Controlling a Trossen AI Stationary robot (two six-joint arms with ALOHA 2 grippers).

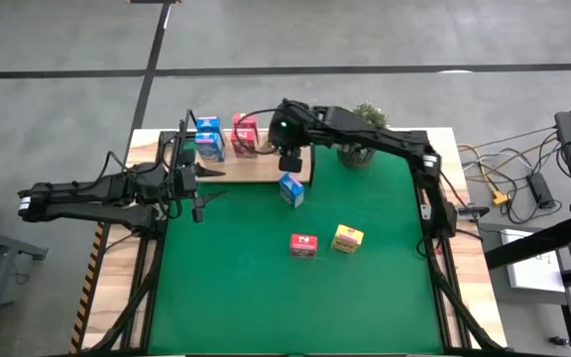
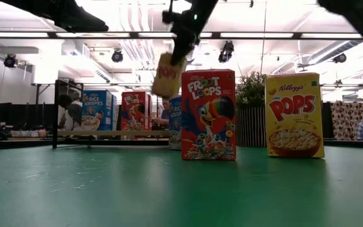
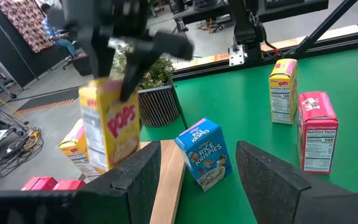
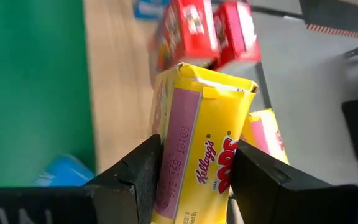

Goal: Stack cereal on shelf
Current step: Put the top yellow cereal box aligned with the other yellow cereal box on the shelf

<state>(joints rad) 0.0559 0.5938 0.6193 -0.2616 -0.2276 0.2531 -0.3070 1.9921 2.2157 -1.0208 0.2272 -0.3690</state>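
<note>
One yellow box [image 4: 194, 155] is pinched between the right gripper's [image 4: 194, 186] fingers, held in the air above the right end of the shelf [image 1: 256, 170] near the table's far edge. Its long axis is close to upright, slightly tilted, with the printed front facing the left arm.

On the shelf, blue boxes [image 1: 209, 142] stand toward the left end and red boxes [image 1: 245, 135] just beside them, all upright. Another yellow box [image 3: 74, 149] stands in the shelf's back row, right of the red boxes.

Off the shelf, on the green mat [image 1: 365, 288]: a blue box [image 1: 291, 188] stands tilted just in front of the shelf's right end; a red box [image 1: 303, 244] and a yellow box [image 1: 347, 238] stand upright near mat centre, side by side, apart.

The left gripper [image 1: 198, 188] hovers at the mat's left edge, by the shelf's left end, fingers spread, empty.

A potted plant [image 1: 363, 139] sits at the far edge, right of the shelf.
</note>
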